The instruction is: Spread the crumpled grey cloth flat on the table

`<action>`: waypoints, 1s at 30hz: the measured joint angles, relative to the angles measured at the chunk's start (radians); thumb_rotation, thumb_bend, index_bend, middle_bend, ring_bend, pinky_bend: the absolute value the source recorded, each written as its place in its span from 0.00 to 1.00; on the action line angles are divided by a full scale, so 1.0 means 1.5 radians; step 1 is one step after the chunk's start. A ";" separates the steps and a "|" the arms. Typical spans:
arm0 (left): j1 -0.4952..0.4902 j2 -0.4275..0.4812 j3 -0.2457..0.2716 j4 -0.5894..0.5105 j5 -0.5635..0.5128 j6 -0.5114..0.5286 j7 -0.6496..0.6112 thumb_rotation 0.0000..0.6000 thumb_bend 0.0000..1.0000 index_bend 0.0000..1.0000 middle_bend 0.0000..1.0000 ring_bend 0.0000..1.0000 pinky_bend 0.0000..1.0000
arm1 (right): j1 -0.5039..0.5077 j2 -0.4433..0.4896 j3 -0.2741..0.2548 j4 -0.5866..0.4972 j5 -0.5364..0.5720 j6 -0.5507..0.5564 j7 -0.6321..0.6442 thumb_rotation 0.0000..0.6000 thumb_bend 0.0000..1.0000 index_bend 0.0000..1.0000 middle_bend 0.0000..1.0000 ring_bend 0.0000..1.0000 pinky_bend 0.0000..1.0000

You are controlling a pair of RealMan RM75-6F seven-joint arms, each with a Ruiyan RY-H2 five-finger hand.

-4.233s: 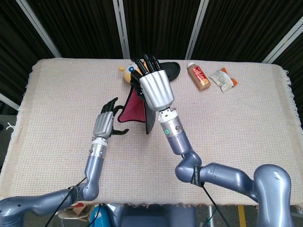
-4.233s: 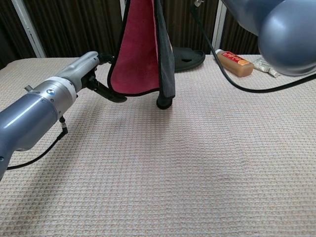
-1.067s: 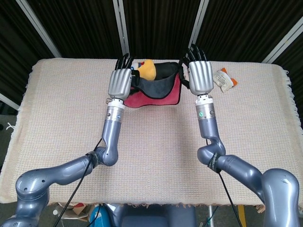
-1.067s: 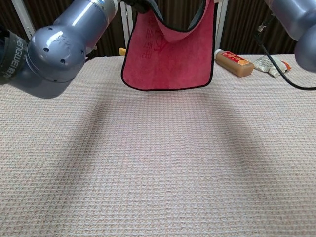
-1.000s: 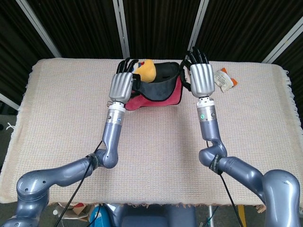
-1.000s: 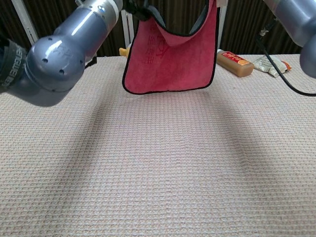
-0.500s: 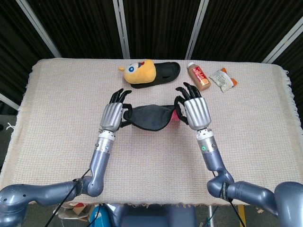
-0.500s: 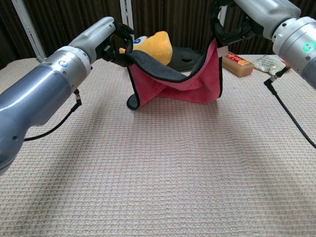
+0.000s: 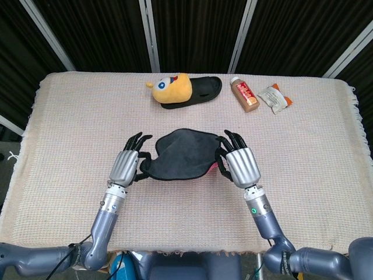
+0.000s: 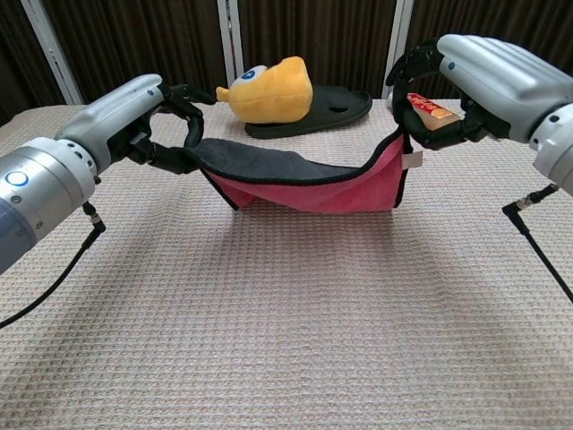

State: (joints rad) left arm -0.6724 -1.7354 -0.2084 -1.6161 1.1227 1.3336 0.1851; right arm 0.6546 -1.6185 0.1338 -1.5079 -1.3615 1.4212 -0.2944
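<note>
The desk (image 9: 64, 122), covered in a cream woven mat, fills the head view. Two grey arms reach in from 6 o'clock.

The right hand (image 9: 238, 164) sits just right of centre, its fingers (image 10: 407, 63) curled closed on the right corner of the cloth. The left hand (image 9: 125, 163) sits at about 8 o'clock from centre, its fingers (image 10: 183, 97) likewise closed on the left corner. In the chest view both hands are raised off the desk.

Between them hangs the grey cloth (image 9: 182, 154), near the middle of the desk, grey face up and pink underside (image 10: 331, 192) showing below in the chest view. It sags in a shallow curve from one hand to the other, with its lower edge at or close to the desk; whether it touches, I cannot tell. It has a dark bound edge and a small white tag by the right hand.

At 12 o'clock, well apart from the cloth, lies a yellow plush slipper (image 9: 180, 89) with a cartoon face and black sole. At about 1 o'clock lies a brown bottle (image 9: 245, 94) on its side, and just to its right a small crumpled packet (image 9: 275, 97).
</note>
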 measured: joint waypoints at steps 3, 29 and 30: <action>0.014 0.006 0.017 -0.016 0.014 0.007 0.000 1.00 0.52 0.73 0.12 0.00 0.00 | -0.013 0.000 -0.013 -0.004 -0.009 0.003 -0.002 1.00 0.57 0.69 0.29 0.14 0.19; 0.101 0.017 0.108 -0.066 0.125 0.021 0.023 1.00 0.52 0.73 0.12 0.00 0.00 | -0.116 0.004 -0.074 -0.002 -0.084 0.024 0.013 1.00 0.57 0.69 0.29 0.14 0.19; 0.103 0.017 0.111 -0.065 0.126 0.020 0.023 1.00 0.52 0.73 0.12 0.00 0.00 | -0.120 0.003 -0.075 0.001 -0.086 0.024 0.015 1.00 0.57 0.69 0.29 0.14 0.19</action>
State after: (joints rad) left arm -0.5176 -1.7100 -0.0424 -1.7137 1.3123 1.3639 0.2197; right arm 0.4751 -1.6140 0.0212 -1.5071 -1.4910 1.4570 -0.2723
